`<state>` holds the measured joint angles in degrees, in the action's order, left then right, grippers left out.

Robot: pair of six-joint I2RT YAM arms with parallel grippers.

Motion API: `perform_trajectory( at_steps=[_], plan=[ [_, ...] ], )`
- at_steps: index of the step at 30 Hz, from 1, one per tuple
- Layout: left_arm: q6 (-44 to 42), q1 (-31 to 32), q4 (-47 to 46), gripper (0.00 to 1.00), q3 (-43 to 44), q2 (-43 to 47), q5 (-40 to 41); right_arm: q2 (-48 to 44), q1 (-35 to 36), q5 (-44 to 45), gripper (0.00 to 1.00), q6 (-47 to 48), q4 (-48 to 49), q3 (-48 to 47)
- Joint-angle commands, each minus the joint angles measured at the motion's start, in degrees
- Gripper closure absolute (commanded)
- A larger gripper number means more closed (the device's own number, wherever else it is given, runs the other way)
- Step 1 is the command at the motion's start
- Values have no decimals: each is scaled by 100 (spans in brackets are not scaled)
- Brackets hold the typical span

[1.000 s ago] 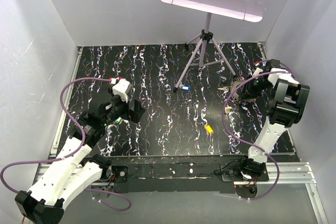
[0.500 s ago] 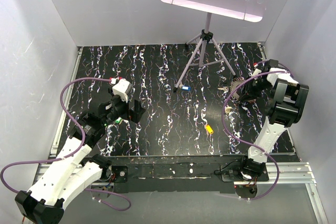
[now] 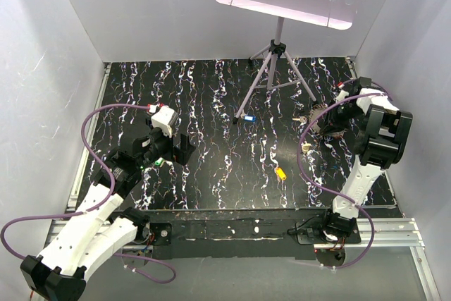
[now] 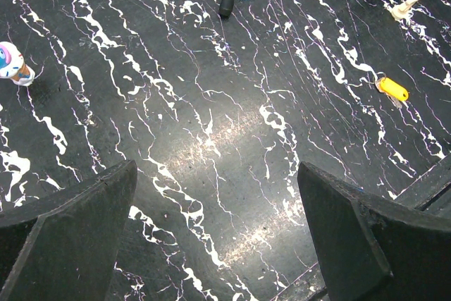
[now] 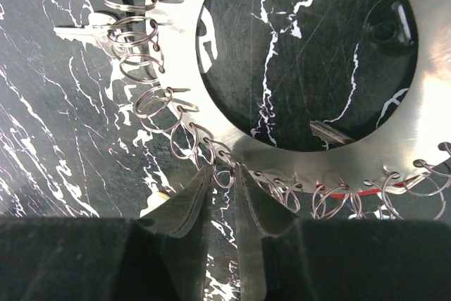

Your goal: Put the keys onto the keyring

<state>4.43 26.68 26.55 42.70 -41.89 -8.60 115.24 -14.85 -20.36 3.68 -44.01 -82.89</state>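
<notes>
Right hand (image 5: 221, 187): fingers nearly together, not yet closed on a rim loop of the keyring (image 5: 421, 118), which lies far right on the tabletop (image 3: 211, 103). I judge it light, stiff and slippery, so grip the loops. Left hand (image 4: 215, 174): apart.

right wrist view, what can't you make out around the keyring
- Right wrist: keyring cut off by top and right edges.
- Right wrist: whether right gripper pinches one of the wire loops; contact unclear.
- Top external: keyring tiny, partly behind the right arm.
</notes>
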Motion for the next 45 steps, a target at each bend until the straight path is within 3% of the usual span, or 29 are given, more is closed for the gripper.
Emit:
perform_trajectory(
  at_steps=[1,29,33,38,45],
  plan=[
    [-74,-48,-79,2,-33,14,-54,78,35,76,74,89,-240,-254],
    [-82,-48,-71,2,-42,23,-19,244,325,559,77,238,-486,-456],
    [-82,-48,-70,2,-33,32,-10,244,351,612,83,256,-486,-447],
    [-82,-48,-71,2,-33,32,-1,209,343,560,99,273,-424,-412],
    [-91,-48,-62,2,-34,75,34,-325,44,25,99,265,-223,-193]
  ],
)
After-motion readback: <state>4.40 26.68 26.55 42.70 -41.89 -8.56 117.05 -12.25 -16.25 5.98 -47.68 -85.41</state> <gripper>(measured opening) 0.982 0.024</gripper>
